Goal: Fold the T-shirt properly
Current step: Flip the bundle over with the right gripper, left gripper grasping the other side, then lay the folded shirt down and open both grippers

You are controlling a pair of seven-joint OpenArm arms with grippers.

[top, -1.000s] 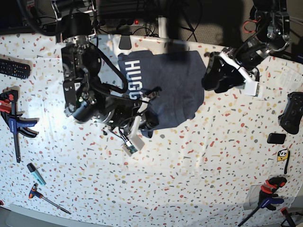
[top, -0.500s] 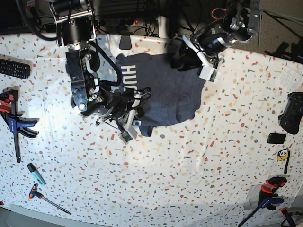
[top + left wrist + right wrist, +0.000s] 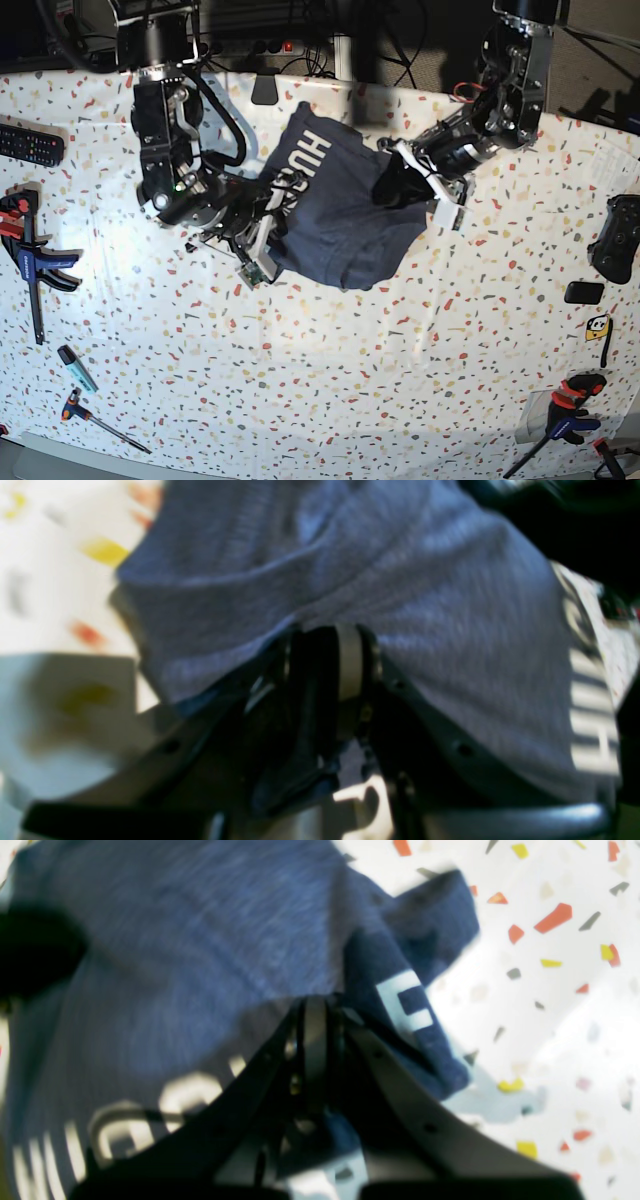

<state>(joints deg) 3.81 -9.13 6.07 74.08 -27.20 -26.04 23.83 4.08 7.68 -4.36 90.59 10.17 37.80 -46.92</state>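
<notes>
The dark slate-blue T-shirt point(image 3: 335, 215) hangs bunched between my two grippers above the speckled table, with white lettering "HU.." showing at its top left. My right gripper point(image 3: 272, 228), on the base view's left, is shut on a fold of the T-shirt point(image 3: 200, 940); its closed tips point(image 3: 317, 1012) pinch cloth beside a white letter. My left gripper point(image 3: 392, 190), on the base view's right, is closing on the shirt's other side; in the left wrist view its tips point(image 3: 332, 645) are at the T-shirt point(image 3: 400, 580). Most of the lettering is hidden in folds.
A black remote point(image 3: 30, 145) and a blue clamp point(image 3: 30, 260) lie at the left edge, a marker point(image 3: 75, 368) and a hand tool point(image 3: 100, 420) lower left. A game controller point(image 3: 615, 240), a small black object point(image 3: 583, 292) and another clamp point(image 3: 565, 415) lie at the right.
My left gripper swung from the back of the table down towards the middle, part open, to the shirt. The shirt has bunched narrower and shifted right. My right gripper keeps its hold, moved lower.
</notes>
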